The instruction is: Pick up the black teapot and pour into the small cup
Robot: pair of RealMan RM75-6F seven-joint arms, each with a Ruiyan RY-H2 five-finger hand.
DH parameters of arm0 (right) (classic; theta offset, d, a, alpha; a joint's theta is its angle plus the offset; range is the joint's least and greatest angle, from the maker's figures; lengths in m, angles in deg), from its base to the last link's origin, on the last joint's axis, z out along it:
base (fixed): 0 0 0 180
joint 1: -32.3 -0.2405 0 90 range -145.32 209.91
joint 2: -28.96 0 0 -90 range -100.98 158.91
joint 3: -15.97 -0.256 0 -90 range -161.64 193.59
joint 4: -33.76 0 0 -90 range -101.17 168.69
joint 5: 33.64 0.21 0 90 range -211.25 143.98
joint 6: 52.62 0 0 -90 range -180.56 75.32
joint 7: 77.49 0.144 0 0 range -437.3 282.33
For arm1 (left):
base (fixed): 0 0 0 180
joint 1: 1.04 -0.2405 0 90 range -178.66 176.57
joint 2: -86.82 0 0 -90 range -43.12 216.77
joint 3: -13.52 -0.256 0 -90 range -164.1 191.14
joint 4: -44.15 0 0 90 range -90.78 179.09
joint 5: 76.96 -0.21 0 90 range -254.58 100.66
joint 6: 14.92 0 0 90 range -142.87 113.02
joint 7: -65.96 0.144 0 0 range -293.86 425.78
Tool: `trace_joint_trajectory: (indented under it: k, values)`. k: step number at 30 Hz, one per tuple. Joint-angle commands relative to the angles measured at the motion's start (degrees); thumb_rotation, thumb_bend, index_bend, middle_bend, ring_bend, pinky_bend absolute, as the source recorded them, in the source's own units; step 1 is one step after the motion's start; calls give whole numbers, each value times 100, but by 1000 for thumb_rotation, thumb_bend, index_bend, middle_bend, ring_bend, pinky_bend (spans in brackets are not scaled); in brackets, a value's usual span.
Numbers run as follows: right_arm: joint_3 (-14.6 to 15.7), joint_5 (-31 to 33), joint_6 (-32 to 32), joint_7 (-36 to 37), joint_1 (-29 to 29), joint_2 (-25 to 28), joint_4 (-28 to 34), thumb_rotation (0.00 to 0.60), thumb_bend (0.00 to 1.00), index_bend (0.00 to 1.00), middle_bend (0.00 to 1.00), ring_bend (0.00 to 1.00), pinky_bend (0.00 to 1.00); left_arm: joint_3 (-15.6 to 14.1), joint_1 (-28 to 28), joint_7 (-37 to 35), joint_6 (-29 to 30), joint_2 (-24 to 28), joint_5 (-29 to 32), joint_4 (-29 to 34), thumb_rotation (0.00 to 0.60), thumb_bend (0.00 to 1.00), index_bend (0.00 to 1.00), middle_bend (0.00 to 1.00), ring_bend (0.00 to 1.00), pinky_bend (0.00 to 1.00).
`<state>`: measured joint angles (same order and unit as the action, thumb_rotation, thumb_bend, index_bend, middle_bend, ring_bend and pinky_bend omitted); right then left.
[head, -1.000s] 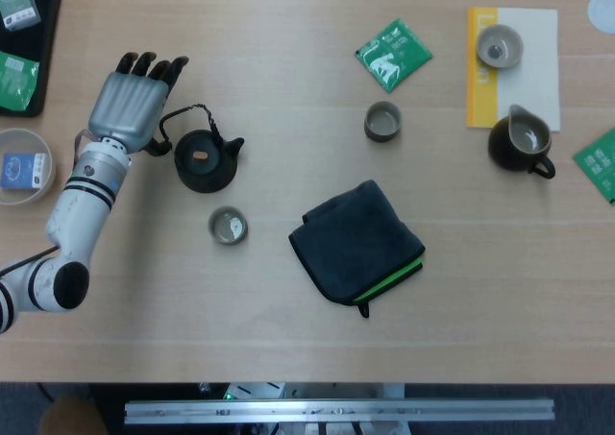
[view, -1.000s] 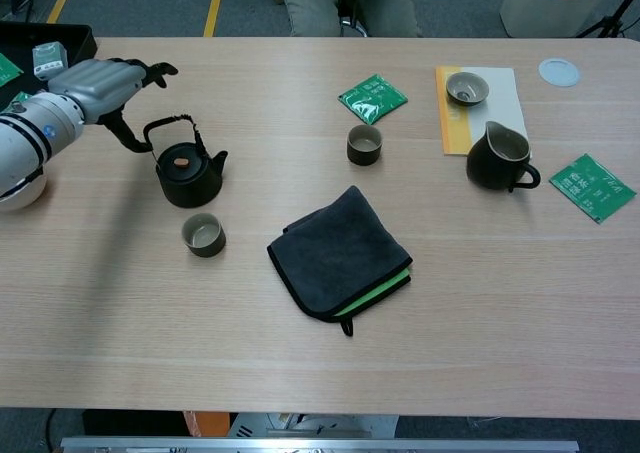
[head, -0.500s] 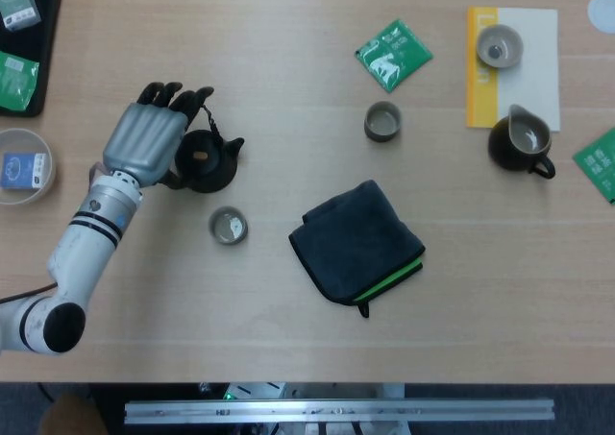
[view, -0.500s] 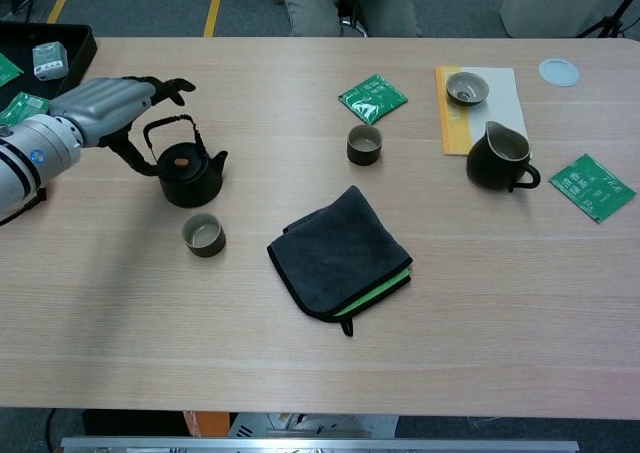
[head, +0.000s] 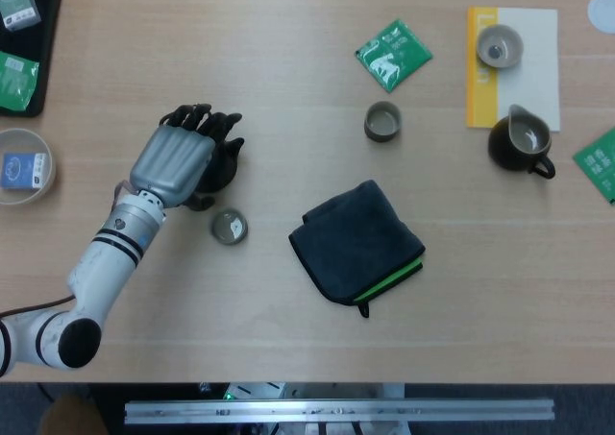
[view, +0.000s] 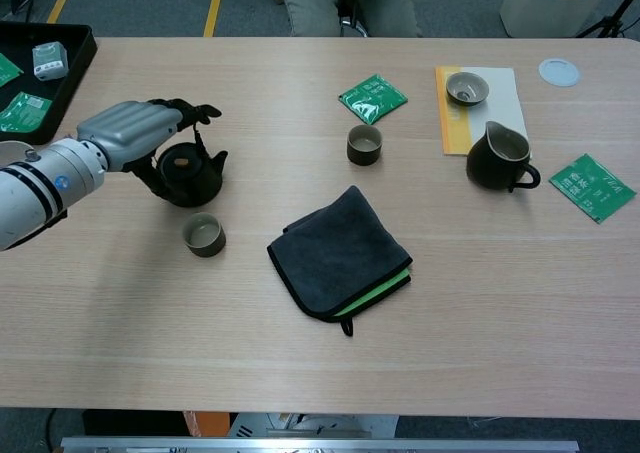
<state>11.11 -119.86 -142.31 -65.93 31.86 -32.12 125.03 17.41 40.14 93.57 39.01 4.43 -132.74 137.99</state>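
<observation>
The black teapot [head: 227,162] [view: 190,175] stands on the table at the left, mostly covered from above by my left hand [head: 176,161] [view: 138,133]. The fingers [view: 190,109] arch over the teapot's handle and the thumb hangs beside its body on my left. I see no firm grip, and the pot sits flat on the table. A small grey cup [head: 229,227] [view: 203,235] stands just in front of the teapot, a short gap away. A second small cup [head: 382,122] [view: 364,144] stands further right. My right hand is not in either view.
A folded dark cloth [head: 357,243] lies mid-table. At the right are a dark pitcher [head: 519,145], a cup on a yellow-and-white mat [head: 499,46] and green tea packets [head: 393,55]. A black tray [head: 46,51] and a round container [head: 23,166] sit at the far left.
My left hand has moved right and toward the front, from beside the teapot to over it. It now covers the handle and most of the lid. The teapot has not moved.
</observation>
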Motion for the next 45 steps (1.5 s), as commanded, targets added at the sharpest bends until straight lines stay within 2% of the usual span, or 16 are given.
trace_joint_trajectory:
  k: [1,6,10,12,23,32,45]
  values:
    - [0,5,3,3,2,-4,-6,600,186,458,421,285,315,-46,-5,31,71,1,-128,35,600,170,46,121,28,83]
    - [-3,5,7,-12,0,-4,1,600,186,458,421,285,315,-116,-9,-109,25,70,-416,170,600,170,61,114,22,83]
    - [-4,5,7,-24,1,1,12,600,186,458,421,285,315,-202,-8,-252,-85,213,-655,311,600,170,174,113,16,78]
    - [-4,5,3,-26,4,3,16,600,185,458,421,285,315,-248,-7,-267,-119,253,-739,350,593,169,186,109,7,77]
    - [-1,-1,-23,-39,26,16,45,600,185,458,421,285,315,-448,-1,-281,-285,230,-936,429,565,169,186,151,0,74]
    - [2,-3,-36,-48,40,22,58,600,185,458,421,285,315,-591,26,80,-324,84,-817,166,533,169,186,191,0,74]
    - [4,-55,-67,-132,40,49,146,600,185,458,421,285,315,-637,-46,34,-315,41,-735,-4,526,170,186,225,0,74]
